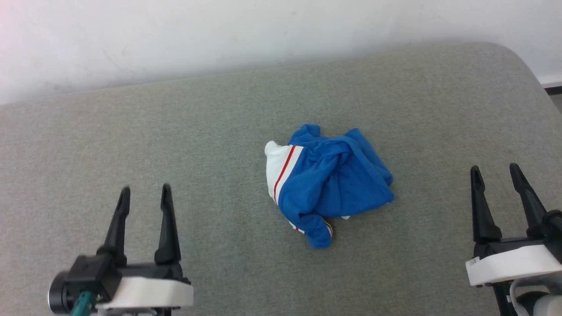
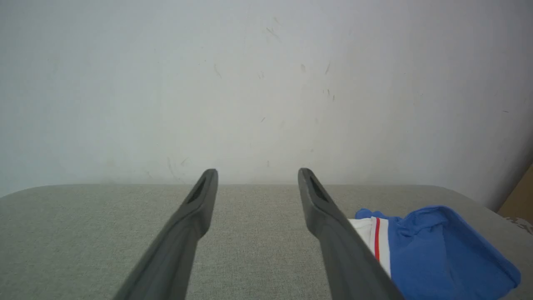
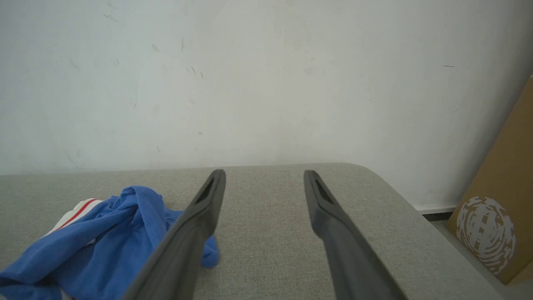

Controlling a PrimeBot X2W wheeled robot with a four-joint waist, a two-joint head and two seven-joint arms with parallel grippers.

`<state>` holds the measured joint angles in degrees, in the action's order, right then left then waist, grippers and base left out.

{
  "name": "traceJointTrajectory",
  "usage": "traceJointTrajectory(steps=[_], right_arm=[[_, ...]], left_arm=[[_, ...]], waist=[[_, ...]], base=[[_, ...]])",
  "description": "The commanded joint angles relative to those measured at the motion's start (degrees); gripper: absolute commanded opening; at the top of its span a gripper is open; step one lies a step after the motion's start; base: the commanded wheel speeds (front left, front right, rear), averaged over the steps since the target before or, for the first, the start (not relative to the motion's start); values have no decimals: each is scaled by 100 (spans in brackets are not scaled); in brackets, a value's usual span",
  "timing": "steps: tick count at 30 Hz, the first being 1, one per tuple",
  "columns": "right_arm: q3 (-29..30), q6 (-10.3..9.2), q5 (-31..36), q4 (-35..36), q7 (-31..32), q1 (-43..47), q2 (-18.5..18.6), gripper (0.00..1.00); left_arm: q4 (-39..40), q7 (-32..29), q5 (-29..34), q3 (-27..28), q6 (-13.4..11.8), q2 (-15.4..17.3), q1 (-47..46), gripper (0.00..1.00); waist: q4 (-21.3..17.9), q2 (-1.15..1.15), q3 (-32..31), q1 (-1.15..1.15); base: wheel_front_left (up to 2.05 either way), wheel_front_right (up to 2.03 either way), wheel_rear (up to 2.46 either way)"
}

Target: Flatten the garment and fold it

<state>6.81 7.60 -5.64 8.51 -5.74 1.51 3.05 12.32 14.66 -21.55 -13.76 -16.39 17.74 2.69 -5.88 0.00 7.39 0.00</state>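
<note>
Grey woven-fabric padded bench [image 1: 175, 145], flat, fine even weave; far right corner rounded. Far edge runs close along a white painted wall [image 1: 219, 35]. Wall matt, with small dark scuffs and faint scratches, most of them above the middle of the bench. Low white baseboard [image 3: 435, 207] at the wall's foot past the right corner. Brown cardboard sheet with a round white printed emblem [image 3: 504, 200] leans off the right edge. Light soft, even, no hard shadows

T-shirt [image 1: 333, 184]: bright blue body, white sleeve w/ thin red stripe. Worktop [image 1: 175, 131]: grey-green, fine weave. Wall [image 1: 219, 35]: off-white, faint scuffs. Cardboard box [image 3: 499, 200]: brown, white speckled round print. Left gripper [image 1: 145, 188] & right gripper [image 1: 494, 167]: black, white cuffs.
</note>
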Motion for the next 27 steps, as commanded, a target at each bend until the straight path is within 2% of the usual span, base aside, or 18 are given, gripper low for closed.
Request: traceJointTrajectory(steps=[1, 5, 8, 13, 17, 22, 27], right_arm=[[16, -11, -36, -7, -5, 63, -17, 100], [77, -11, -68, -28, 116, 32, -17, 100], [9, -11, -61, 66, 454, -257, 10, 100], [-440, -11, -466, 17, 1460, -1297, 780, 100], [-801, -11, -935, -338, 2388, -2171, 1421, 100], [-1192, -11, -1268, -1020, 3240, -2829, 1892, 100], [-1713, -11, -1527, -1527, 3648, -3027, 2244, 100]], left_arm=[[53, 26, 51, 50, -42, -77, 121, 100], [188, 31, 234, 147, 81, -364, 314, 100], [227, 32, 347, 216, 237, -546, 215, 100], [233, 33, 532, 290, 487, -804, -46, 100], [179, 33, 633, 315, 654, -1047, -220, 100], [62, 33, 732, 297, 856, -1275, -424, 100], [-29, 33, 808, 263, 1010, -1397, -597, 100]], waist=[[49, 0, 7, 0], [236, 0, 54, 0], [399, 0, 173, 0], [599, 0, 551, 0], [766, 0, 930, 0], [1027, 0, 1289, 0], [1310, 0, 1545, 0]], base=[[0, 0, 0], [0, 0, 0], [0, 0, 0], [0, 0, 0], [0, 0, 0], [0, 0, 0], [0, 0, 0]])
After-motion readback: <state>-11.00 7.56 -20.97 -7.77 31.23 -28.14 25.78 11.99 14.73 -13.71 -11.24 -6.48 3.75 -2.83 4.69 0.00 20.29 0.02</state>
